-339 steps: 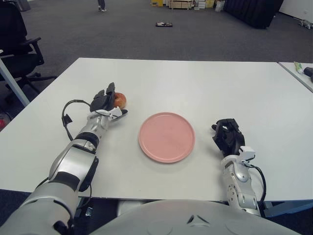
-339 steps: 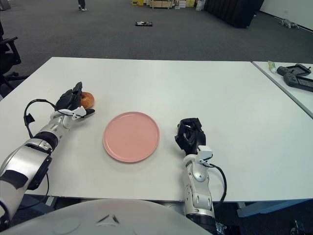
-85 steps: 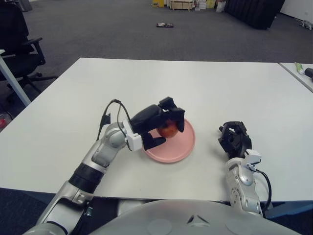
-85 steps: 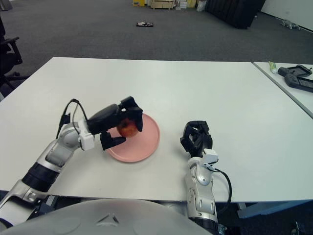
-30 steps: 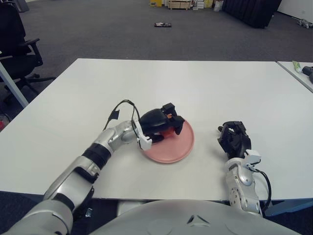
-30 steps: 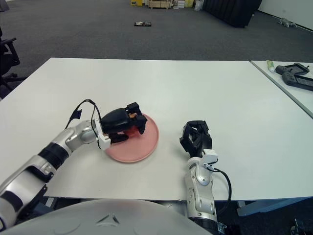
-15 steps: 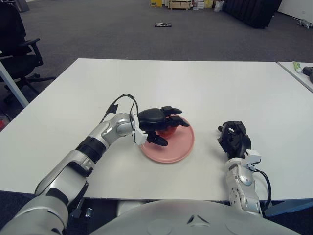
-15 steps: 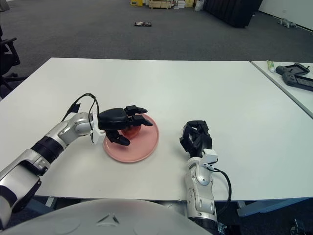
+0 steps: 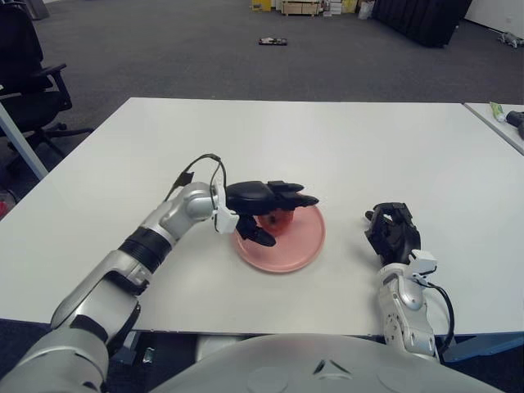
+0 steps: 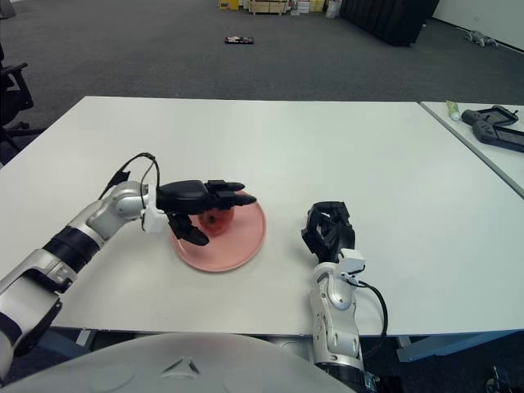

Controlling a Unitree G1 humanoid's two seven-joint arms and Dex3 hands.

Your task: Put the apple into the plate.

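A red apple (image 9: pixel 281 222) lies on the pink plate (image 9: pixel 286 248) in the middle of the white table; it also shows in the right eye view (image 10: pixel 218 219). My left hand (image 9: pixel 264 206) hovers just over the apple with its fingers spread flat, holding nothing. The hand hides the apple's top. My right hand (image 9: pixel 391 232) hovers just above the table to the right of the plate, fingers curled, holding nothing.
The white table (image 9: pixel 327 147) stretches far behind the plate. A second table at the right edge carries a dark device (image 10: pixel 496 132). A black office chair (image 9: pixel 29 74) stands off the table's left side.
My left hand let go of the apple on the plate, opened its fingers and drew slightly up and left. The right hand has not moved.
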